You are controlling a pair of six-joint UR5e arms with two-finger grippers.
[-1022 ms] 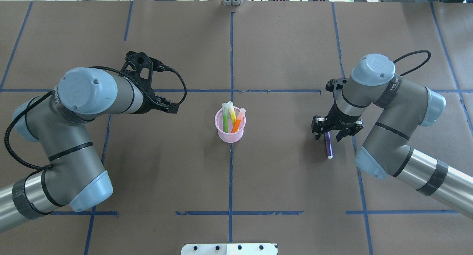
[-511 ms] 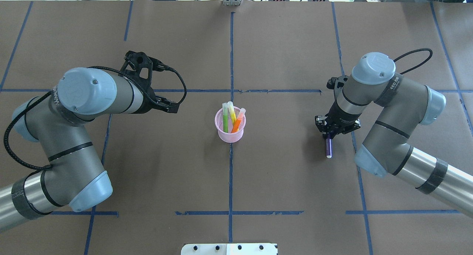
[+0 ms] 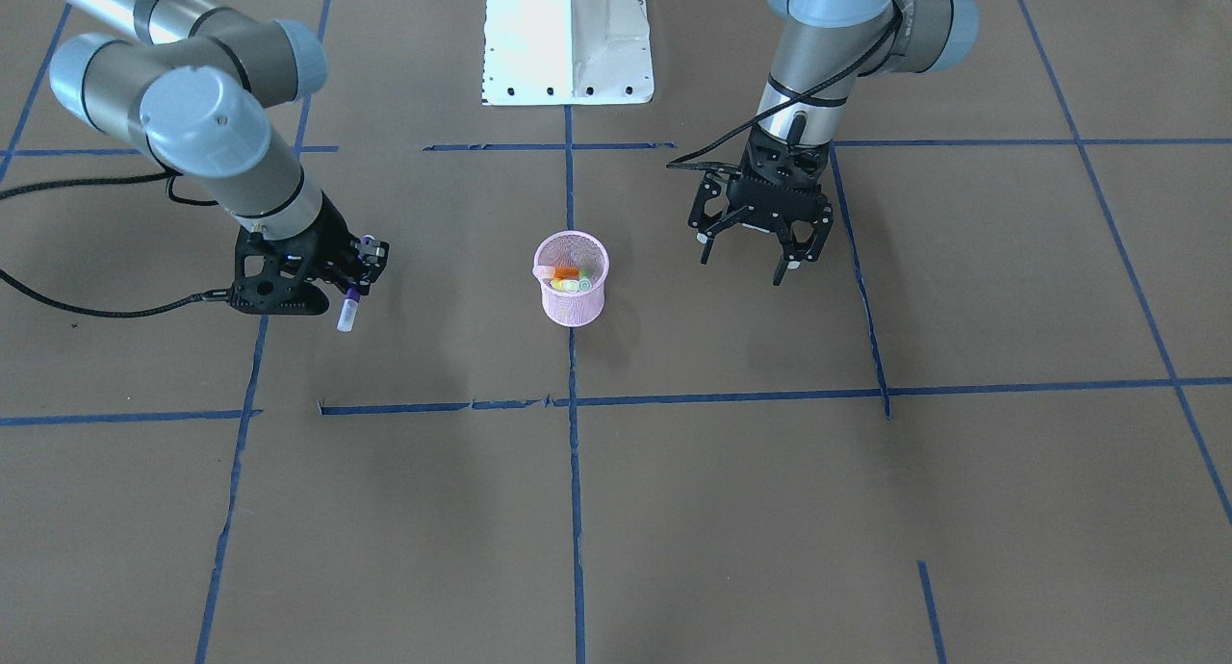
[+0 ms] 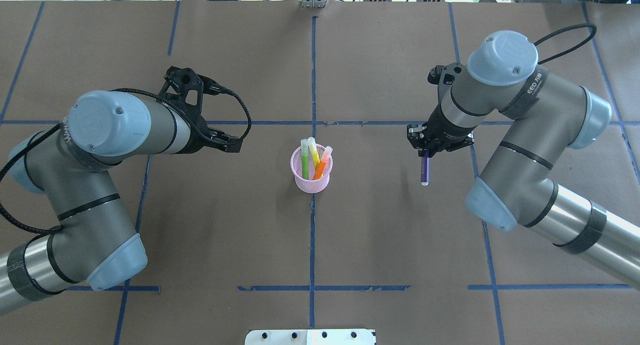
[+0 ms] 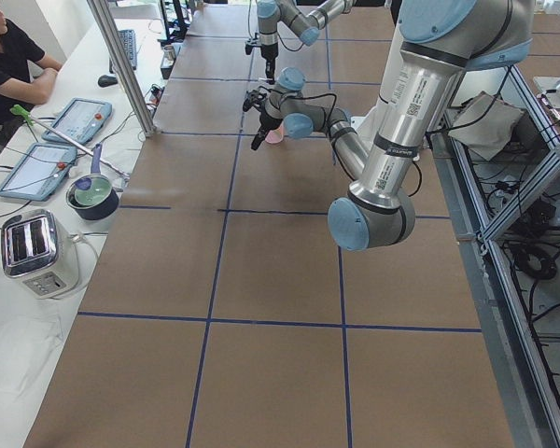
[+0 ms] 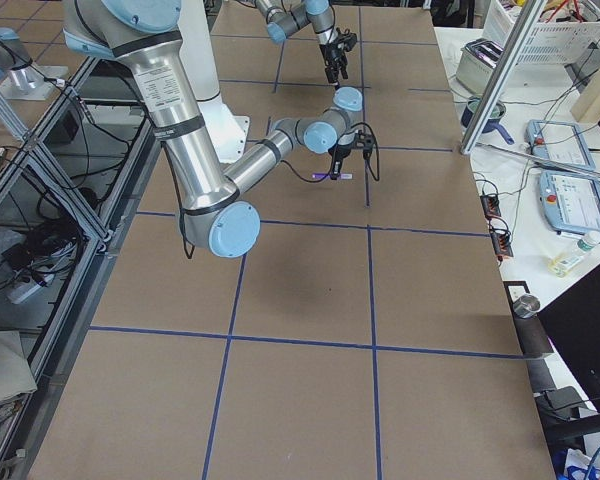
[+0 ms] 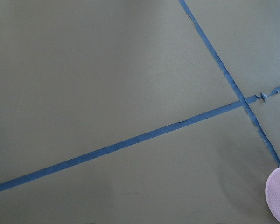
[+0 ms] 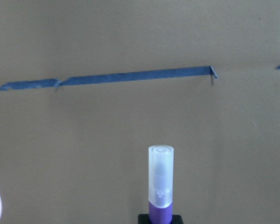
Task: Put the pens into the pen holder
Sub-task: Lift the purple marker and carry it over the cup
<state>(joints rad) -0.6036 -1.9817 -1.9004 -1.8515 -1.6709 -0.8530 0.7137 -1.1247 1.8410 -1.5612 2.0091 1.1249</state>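
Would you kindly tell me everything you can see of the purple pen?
The short, thick purple pen looks plastic and has a translucent whitish cap on its free end. The right end effector is shut on its purple end, so the capped end sticks out beyond it. The pen appears to be held just above the brown table, touching nothing else, well apart from the pink wire-mesh cup.

The table [image 4: 390, 60] is lit evenly and brightly, with only faint, soft shadows. The white base plate [image 3: 568, 38] is overexposed; the purple pen [image 8: 160, 186] is rendered slightly blurred.
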